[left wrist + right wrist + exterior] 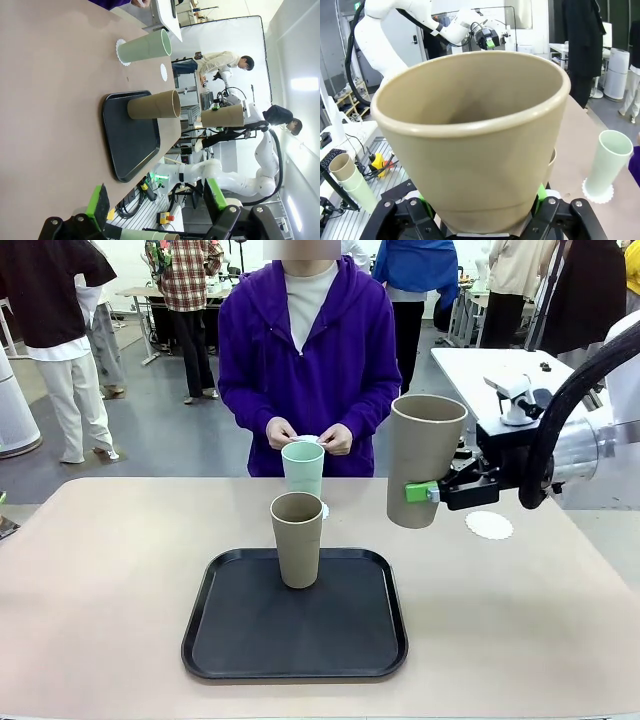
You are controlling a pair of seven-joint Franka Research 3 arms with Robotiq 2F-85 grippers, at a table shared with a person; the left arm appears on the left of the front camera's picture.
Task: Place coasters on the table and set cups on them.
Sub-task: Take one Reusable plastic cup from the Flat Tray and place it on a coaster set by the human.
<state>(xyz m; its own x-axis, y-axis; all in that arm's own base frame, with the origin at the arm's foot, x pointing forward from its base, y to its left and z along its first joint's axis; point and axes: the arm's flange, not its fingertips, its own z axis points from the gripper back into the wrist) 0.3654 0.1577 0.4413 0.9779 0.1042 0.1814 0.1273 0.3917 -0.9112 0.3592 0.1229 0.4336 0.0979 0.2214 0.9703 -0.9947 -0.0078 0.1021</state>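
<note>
Coaster [324, 510] partly behind taupe cup [297, 538]

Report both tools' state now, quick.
Left tool: open, holding nothing.
Right tool: closed on a taupe cup, held up in the air.

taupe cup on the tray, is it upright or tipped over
Upright. The taupe cup stands on its base on the black tray, mouth up; the right gripper holds a second taupe cup aloft.
</note>
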